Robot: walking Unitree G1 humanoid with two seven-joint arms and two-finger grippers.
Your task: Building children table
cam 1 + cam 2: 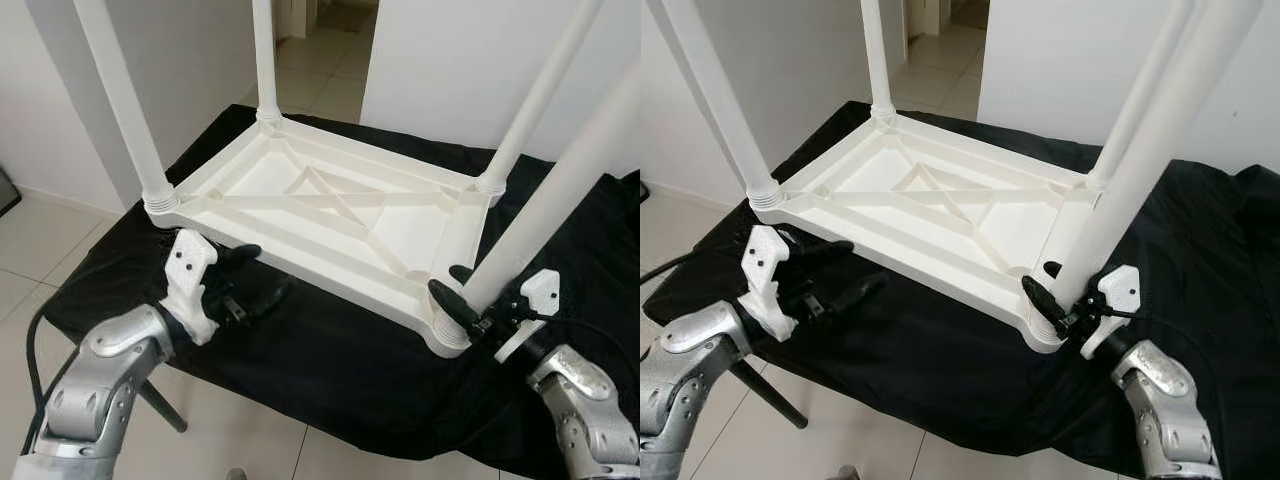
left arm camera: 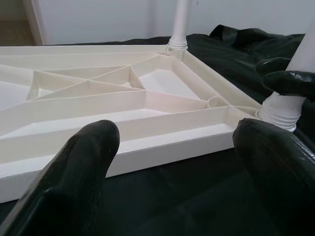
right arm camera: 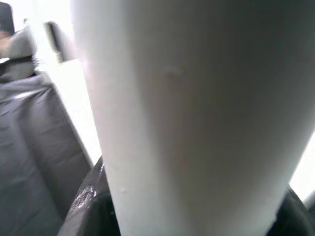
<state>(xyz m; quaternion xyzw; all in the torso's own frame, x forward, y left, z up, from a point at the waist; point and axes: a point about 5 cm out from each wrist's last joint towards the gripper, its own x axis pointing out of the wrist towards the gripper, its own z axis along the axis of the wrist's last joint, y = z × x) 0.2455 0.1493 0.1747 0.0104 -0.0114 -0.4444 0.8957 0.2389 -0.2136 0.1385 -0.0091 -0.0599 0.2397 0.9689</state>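
Right gripper (image 1: 458, 290): fingers clamped around the near-right leg (image 1: 545, 205), low down, just above its ribbed collar at the tabletop corner; in the right wrist view the white leg (image 3: 197, 118) sits tight between the black fingers (image 3: 88, 206).
Left gripper (image 1: 255, 275): fingers spread apart, holding nothing, resting low over the black cloth (image 1: 330, 370) just beside the tabletop's near-left edge; the left wrist view looks between both fingers (image 2: 74, 167) straight at that rim.
Table (image 1: 330, 205): white plastic, lying upside down on the cloth-covered desk, ribbed underside up, four legs standing in its corners.
Near-left leg (image 1: 125, 110): upright in its socket, just behind the left gripper.
Edges: the near-right corner sits close to the desk's front edge; the left gripper is near the desk's left corner.
Open room: bare cloth stretches between the two grippers along the front; tiled floor (image 1: 60, 240) lies to the left.
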